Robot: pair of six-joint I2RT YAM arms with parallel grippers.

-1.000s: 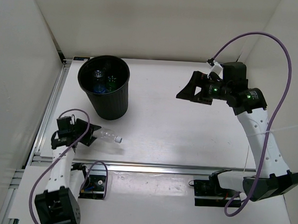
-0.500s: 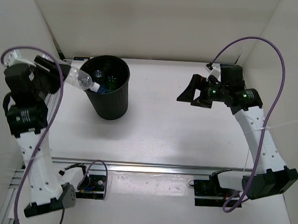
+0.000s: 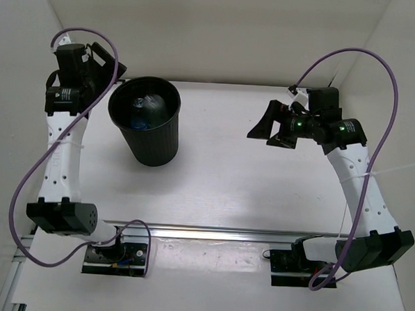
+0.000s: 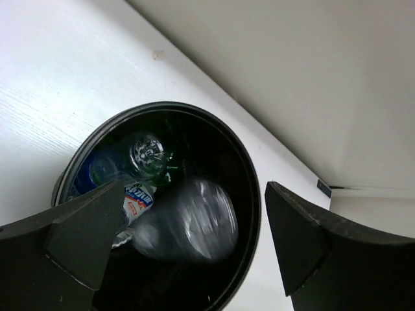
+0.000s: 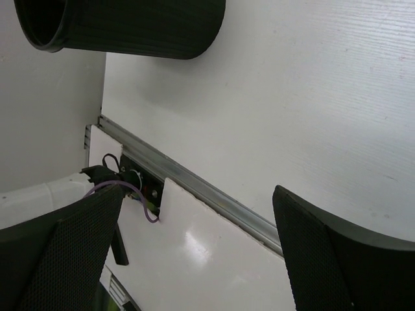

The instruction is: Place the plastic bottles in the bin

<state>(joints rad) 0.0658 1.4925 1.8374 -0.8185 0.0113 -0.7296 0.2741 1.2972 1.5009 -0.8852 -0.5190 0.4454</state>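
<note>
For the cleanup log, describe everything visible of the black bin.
The bin is a round black plastic wastebasket with a rolled rim and finely ribbed walls that taper to its base. It stands upright on the white table, at the far left, with its mouth open. Inside lie plastic bottles: at least one with a blue label and one clear and blurred. Nothing else touches it.

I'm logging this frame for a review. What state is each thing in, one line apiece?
bin: upright on the table, bottles inside.
plastic bottles: inside the bin, one of them blurred.
left gripper: open, empty, above the bin's mouth.
right gripper: open, empty, over the table, away from the bin.
</note>
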